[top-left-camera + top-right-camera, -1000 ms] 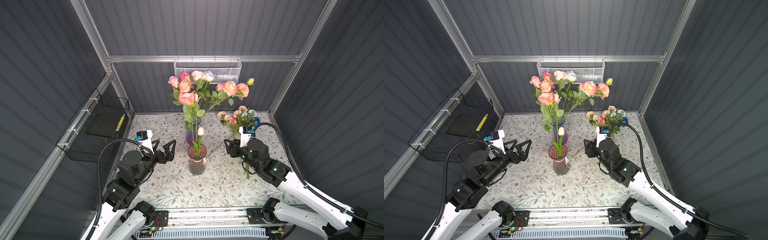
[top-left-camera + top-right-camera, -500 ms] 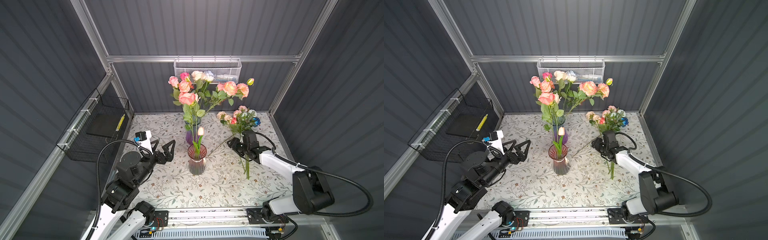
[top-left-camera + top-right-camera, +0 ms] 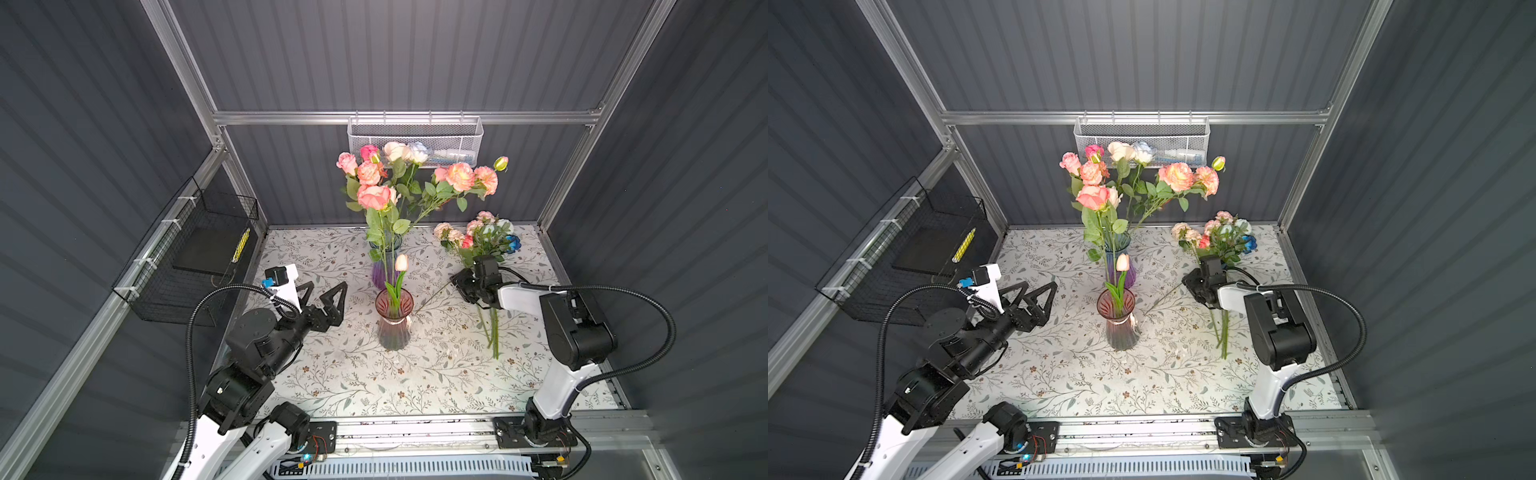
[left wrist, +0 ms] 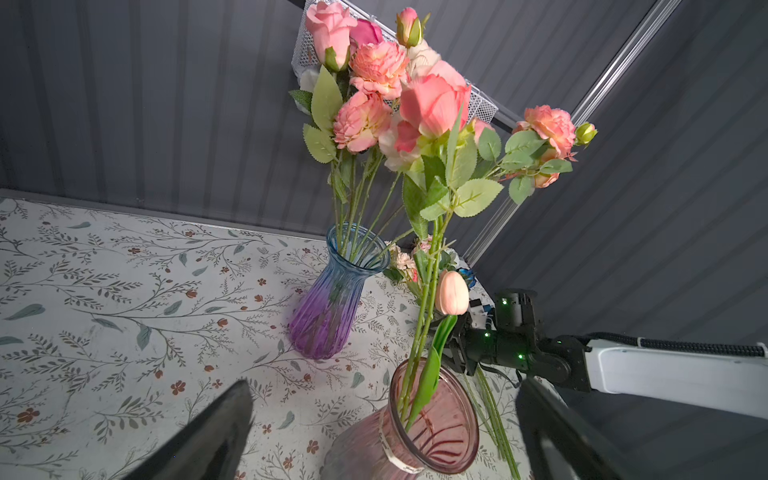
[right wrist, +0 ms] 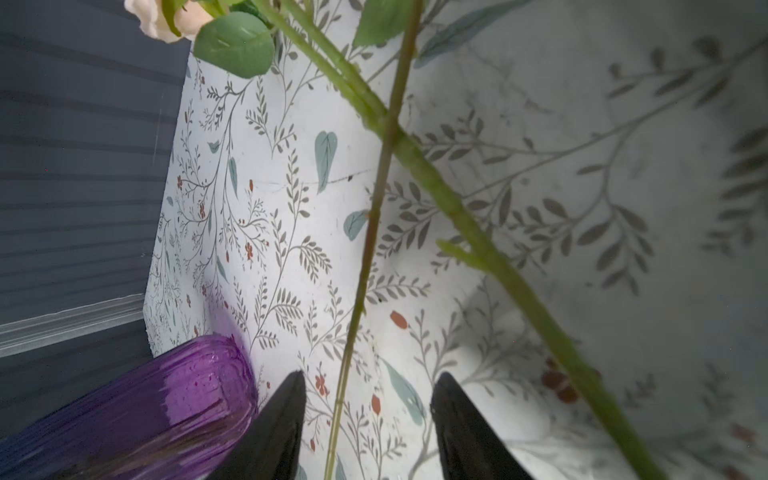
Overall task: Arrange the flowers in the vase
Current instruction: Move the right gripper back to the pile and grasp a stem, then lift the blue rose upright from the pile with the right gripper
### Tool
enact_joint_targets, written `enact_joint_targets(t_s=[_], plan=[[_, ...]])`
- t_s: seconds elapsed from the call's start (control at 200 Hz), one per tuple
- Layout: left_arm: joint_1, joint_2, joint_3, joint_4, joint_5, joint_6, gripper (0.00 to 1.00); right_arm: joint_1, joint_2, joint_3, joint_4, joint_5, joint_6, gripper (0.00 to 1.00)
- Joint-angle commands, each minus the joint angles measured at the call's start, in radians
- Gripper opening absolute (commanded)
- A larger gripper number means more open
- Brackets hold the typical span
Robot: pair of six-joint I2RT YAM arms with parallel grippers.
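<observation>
Right arm has folded its elbow up and dropped its wrist low beside the loose flowers (image 3: 478, 239), which lie at centre right in both top views, blooms toward the back; the left arm has not shifted. Its left gripper (image 3: 326, 286) hangs wide and empty at centre left. The right gripper (image 5: 371, 376) stands half open astride a thin stem (image 5: 365, 257), neither finger touching it as far as the wrist view shows (a thick stem (image 5: 457, 216) crosses it further up). At the middle the pink vase (image 3: 392, 320) holds a tulip (image 3: 401, 262); the blue vase (image 3: 384, 270) behind it holds tall roses (image 3: 374, 195). If the jaws close here, the crossing stem or tangled leaves could ride up with the thin one and scatter the bunch. A sweep toward the middle could also knock either vase over. The table (image 3: 353, 374) wears a pale sheet printed with sprigs. Dark ribbed walls (image 3: 415, 62) enclose it, a white basket (image 3: 415, 137) at the upper middle, a black basket (image 3: 187, 257) at the left.
</observation>
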Motion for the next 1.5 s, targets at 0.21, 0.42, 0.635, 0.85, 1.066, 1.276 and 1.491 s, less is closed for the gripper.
enact_joint_targets(t_s=[0.21, 0.42, 0.635, 0.85, 1.066, 1.276, 1.491], plan=[[-0.003, -0.004, 0.006, -0.014, -0.018, 0.003, 1.0, -0.007, 0.137, 0.158, -0.026, 0.057, 0.03, 0.37], [-0.003, -0.007, 0.004, -0.023, -0.026, 0.006, 1.0, -0.005, 0.122, 0.146, 0.046, 0.048, -0.052, 0.1], [-0.003, 0.003, 0.002, -0.013, -0.027, 0.011, 1.0, -0.005, -0.024, 0.043, 0.109, 0.049, -0.124, 0.0], [-0.003, 0.011, 0.003, -0.001, -0.021, 0.011, 1.0, -0.005, -0.235, -0.092, 0.105, 0.069, -0.168, 0.0], [-0.003, 0.023, 0.013, -0.009, -0.02, 0.009, 1.0, -0.014, -0.442, -0.194, 0.089, 0.018, -0.222, 0.0], [-0.002, 0.019, 0.018, -0.009, -0.02, 0.009, 1.0, -0.016, -0.643, -0.243, -0.019, 0.034, -0.274, 0.0], [-0.003, 0.023, 0.025, -0.01, -0.019, 0.008, 1.0, -0.015, -0.903, -0.242, -0.149, 0.112, -0.369, 0.0]])
